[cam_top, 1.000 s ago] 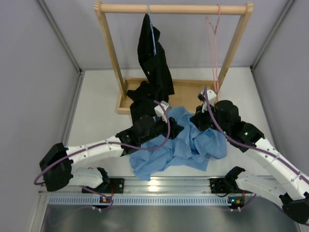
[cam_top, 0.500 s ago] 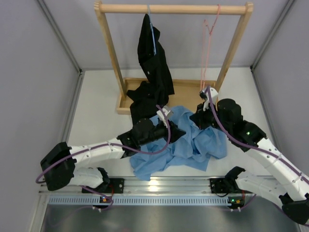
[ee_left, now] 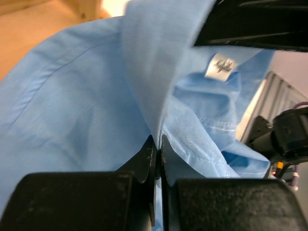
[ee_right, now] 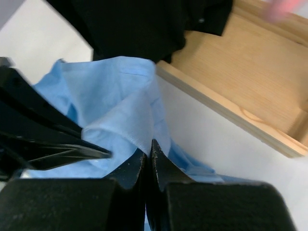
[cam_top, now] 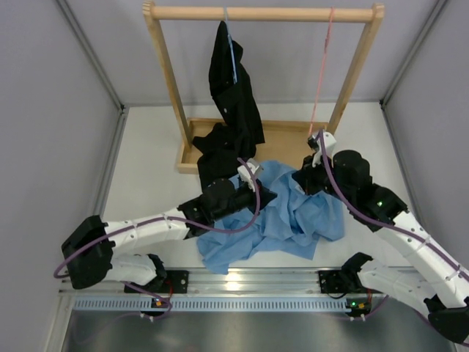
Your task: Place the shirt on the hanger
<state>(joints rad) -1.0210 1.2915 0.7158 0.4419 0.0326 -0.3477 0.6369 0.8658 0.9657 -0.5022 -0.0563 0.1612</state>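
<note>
Light blue fabric fills the left wrist view as the left claw (ee_left: 157, 144) pinches shut on a fold of the shirt (cam_top: 282, 213) just below the collar. A second ago those fingers stood about half spread over the cloth. Now they press together with the fold rising straight out from between them. The grip means both arms hold the garment at once, a likely start to lifting it and opening the collar.

The shirt itself lies crumpled on the white table (cam_top: 146, 169) between the two arms, in front of the wooden rack (cam_top: 264, 12). A black garment (cam_top: 233, 81) hangs on a thin blue hanger (cam_top: 232, 55) at the left of the rail, its tail spilling into the rack's base tray (cam_top: 293, 139).

A small white label (ee_left: 219, 66) shows inside the shirt's collar. It carries dark script too blurred to read. No other writing is visible.

To the right, the right claw (ee_right: 148, 153) stays clamped on another ridge of blue fabric near the tray's front edge, as it was a second ago.

Farther right, the pink hanger (cam_top: 322, 73) hangs from the right end of the rail, well above the shirt. It showed as an open loop a second ago and now reads as a single thin line, so it appears to have swung edge-on. Nothing is threaded onto it yet.
</note>
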